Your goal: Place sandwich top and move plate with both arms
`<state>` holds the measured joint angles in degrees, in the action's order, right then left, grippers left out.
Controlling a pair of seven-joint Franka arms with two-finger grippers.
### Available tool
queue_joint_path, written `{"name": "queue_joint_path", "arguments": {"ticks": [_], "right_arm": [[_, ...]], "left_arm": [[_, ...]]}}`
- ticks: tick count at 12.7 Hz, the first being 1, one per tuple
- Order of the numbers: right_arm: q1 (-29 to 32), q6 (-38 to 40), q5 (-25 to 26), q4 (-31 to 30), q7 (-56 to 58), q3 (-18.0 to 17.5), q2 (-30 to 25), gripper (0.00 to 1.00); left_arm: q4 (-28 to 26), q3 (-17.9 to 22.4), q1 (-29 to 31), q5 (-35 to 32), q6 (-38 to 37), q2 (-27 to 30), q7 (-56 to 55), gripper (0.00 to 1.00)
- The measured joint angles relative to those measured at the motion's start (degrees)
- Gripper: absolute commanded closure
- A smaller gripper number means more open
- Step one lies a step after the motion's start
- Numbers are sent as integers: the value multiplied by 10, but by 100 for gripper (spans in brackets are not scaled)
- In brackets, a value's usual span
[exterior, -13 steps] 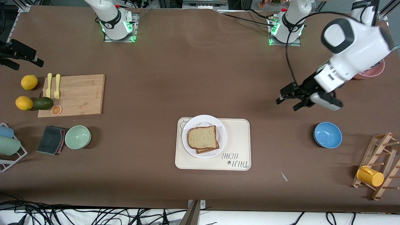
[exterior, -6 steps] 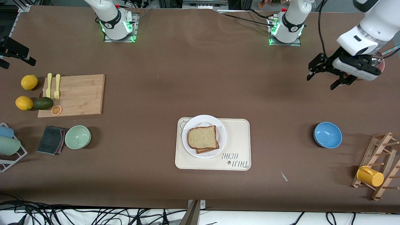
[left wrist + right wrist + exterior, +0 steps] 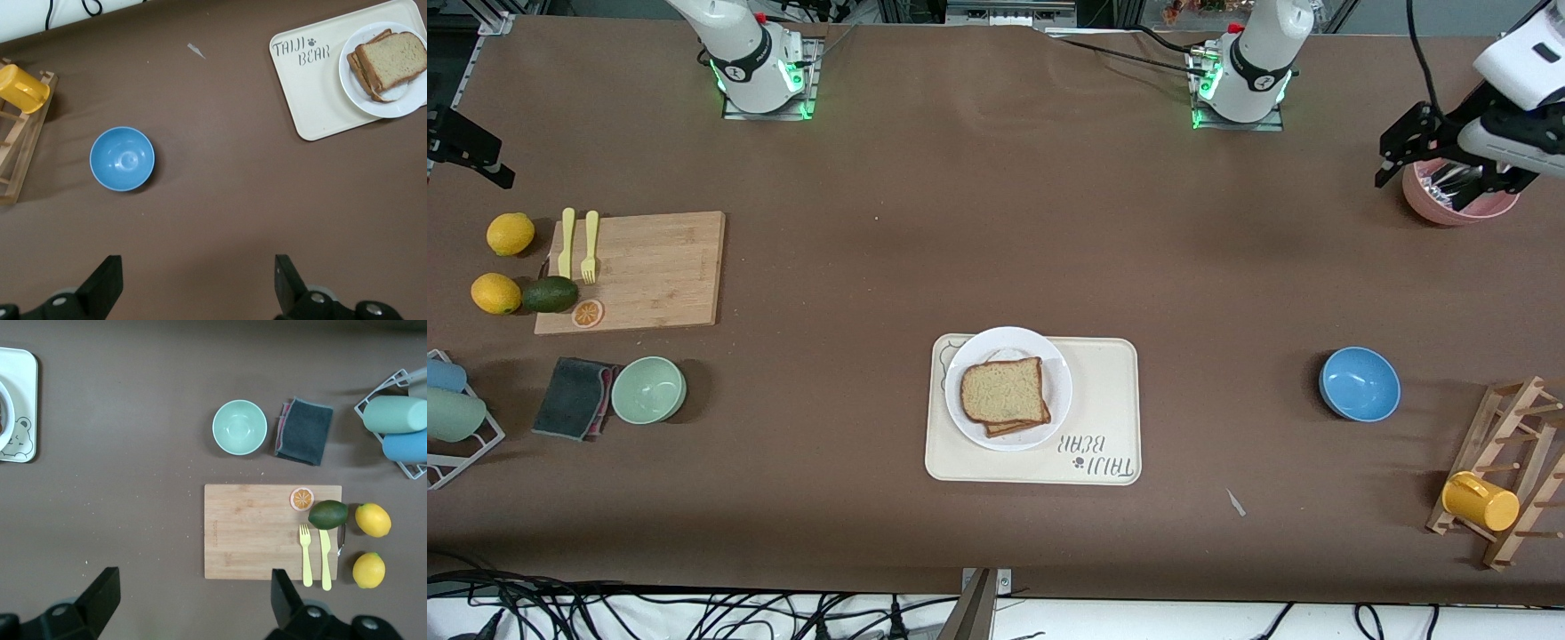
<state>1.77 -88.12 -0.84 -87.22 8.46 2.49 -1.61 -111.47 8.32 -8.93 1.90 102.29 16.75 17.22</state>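
— Where does the squarish light brown bread slice with the darker crust [image 3: 1002,389] sit?

— On top of a second slice, both on the small round white plate [image 3: 1054,360]. The plate rests on the cream rectangular bear-print tray [image 3: 1103,391], at that tray's end toward the right arm's side of the table. The left wrist view shows the same stack: bread slice [image 3: 395,58], plate [image 3: 410,107], tray [image 3: 313,93].

— And the left arm's black two-finger gripper [image 3: 1449,164]?

— High over the pink bowl [image 3: 1458,209] of utensils, at the left arm's end of the table. Its fingers [image 3: 102,287] are spread wide with nothing between them. The round blue bowl [image 3: 1359,383] sits nearer the front camera than the pink one.

— The right one?

— The right arm's black gripper [image 3: 467,151] hangs at the edge of the front view, over the right arm's end of the table, above the yellow lemons [image 3: 510,234]. Its fingers [image 3: 100,597] stand apart and empty too, over bare table by the bamboo cutting board [image 3: 270,531]. The pale green bowl [image 3: 239,427] and dark grey cloth [image 3: 304,431] lie nearer the front camera than that board.
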Motion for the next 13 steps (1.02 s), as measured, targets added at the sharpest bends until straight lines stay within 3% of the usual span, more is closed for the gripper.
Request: {"name": "queue_joint_path", "arguments": {"ticks": [5,9,13], "right_arm": [[-7,-10,2,1,-16,-15,13,0],[-10,-10,2,1,-19,-22,17,0],[-10,-10,2,1,-19,-22,20,0]], "left_arm": [[98,-1,3,0,-102,-50,0,0],[168,-8,3,0,-110,-109,0,0],[195,-7,5,0,-114,-143,0,0]]}}
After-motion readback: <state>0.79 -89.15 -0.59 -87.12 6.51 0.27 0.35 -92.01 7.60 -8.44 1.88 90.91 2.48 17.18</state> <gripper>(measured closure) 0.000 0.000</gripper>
